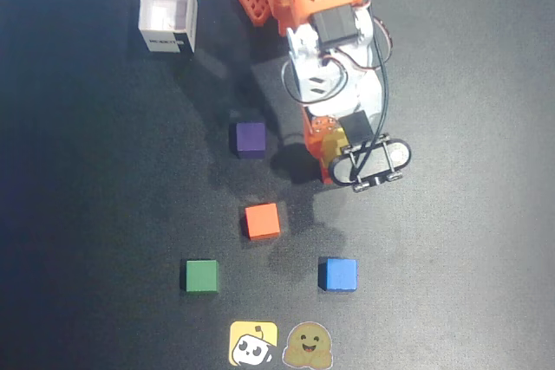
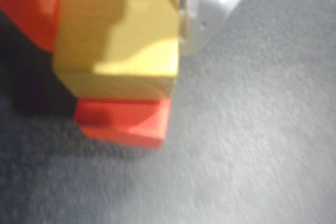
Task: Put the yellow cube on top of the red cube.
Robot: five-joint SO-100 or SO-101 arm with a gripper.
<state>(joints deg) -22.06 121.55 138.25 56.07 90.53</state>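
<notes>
The fingers (image 2: 118,19) gripped the yellow cube (image 2: 118,35), which sat directly over the red cube (image 2: 123,119) just below them on the bench (image 2: 252,145)

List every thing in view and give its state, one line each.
Yellow cube: held between the gripper fingers, over the red cube; contact unclear.
Red cube: on the mat, beneath the yellow cube.
Purple cube: on the mat, alone.
Orange cube: on the mat, alone.
Green cube: on the mat, alone.
Blue cube: on the mat, alone.
White box: open top, looks empty.
</notes>
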